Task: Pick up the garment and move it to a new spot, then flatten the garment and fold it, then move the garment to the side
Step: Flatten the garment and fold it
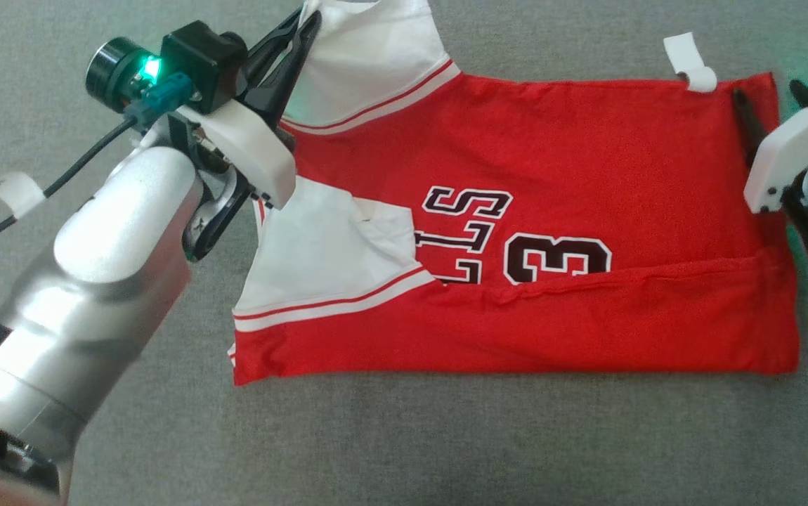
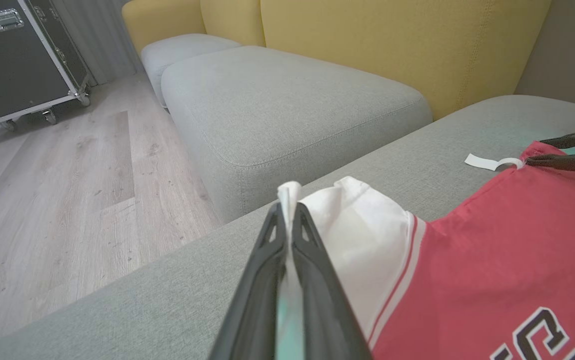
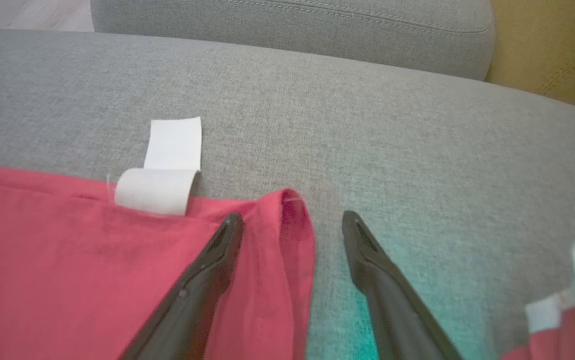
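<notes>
Our left pincer (image 2: 287, 215) was clenched on the white shoulder strap of the jersey (image 1: 551, 161), we judged to carry that end over in a fold. The jersey lay spread between both pincers on the sofa cushion (image 1: 446, 436). Our right pincer (image 3: 292, 222) stood released, straddling the red hem corner.

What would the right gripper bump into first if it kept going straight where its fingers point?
Likely the red jersey's corner, lying between the right gripper's open fingers; beyond it, just grey sofa cushion. Depth is unclear.
</notes>
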You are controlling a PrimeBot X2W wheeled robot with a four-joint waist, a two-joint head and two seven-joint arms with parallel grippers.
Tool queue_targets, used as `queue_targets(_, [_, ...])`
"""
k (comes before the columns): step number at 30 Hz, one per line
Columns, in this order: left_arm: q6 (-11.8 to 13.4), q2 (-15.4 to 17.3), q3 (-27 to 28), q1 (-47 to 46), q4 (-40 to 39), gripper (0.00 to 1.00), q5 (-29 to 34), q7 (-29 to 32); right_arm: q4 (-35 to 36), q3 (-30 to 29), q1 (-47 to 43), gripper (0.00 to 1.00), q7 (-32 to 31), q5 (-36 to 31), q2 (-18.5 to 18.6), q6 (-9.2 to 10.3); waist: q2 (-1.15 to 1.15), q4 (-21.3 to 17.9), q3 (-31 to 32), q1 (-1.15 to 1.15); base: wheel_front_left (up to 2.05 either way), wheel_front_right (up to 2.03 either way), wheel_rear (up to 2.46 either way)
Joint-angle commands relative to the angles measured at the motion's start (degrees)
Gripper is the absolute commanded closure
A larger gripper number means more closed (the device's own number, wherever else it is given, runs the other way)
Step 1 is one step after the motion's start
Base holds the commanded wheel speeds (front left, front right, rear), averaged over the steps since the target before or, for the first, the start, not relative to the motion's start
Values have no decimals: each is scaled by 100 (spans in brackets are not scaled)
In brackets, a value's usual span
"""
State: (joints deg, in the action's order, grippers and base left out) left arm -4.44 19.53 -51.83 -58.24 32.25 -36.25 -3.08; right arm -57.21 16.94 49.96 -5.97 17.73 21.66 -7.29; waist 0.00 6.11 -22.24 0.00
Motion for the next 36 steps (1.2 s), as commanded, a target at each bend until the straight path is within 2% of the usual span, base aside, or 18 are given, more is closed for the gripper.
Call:
queue_targets(1, [69,224,213,-259,-192,100,-4,25,14,133,159,0,43,103,76,-20,0,47,-84,0,0,0,0])
queue_targets(5, [93,208,199,-291,-228,100,-2,49,-195,324,280,0,-80,174,80,-20,0,65,-136,0,0,0,0])
queue_targets(6, [97,208,194,-299,-229,100,-1,55,-250,408,310,65,-136,203,74,-20,0,62,-146,0,0,0,0])
queue_targets(7, [102,212,188,-305,-223,100,2,62,-283,490,338,100,-164,235,70,-20,0,56,-151,0,0,0,0])
queue_targets(21, [269,468,485,-641,485,100,-61,-228,-255,610,1047,100,806,1064,-65,-20,0,-309,-76,0,0,0,0])
queue_targets(31, [170,236,572,-1591,1538,100,97,-732,-236,698,1764,100,1524,1504,-242,-20,0,-459,-160,0,0,0,0])
queue_targets(36, [92,41,537,-1758,2010,100,150,-972,-347,763,1857,100,1734,1739,-339,-20,0,-445,-109,0,0,0,0])
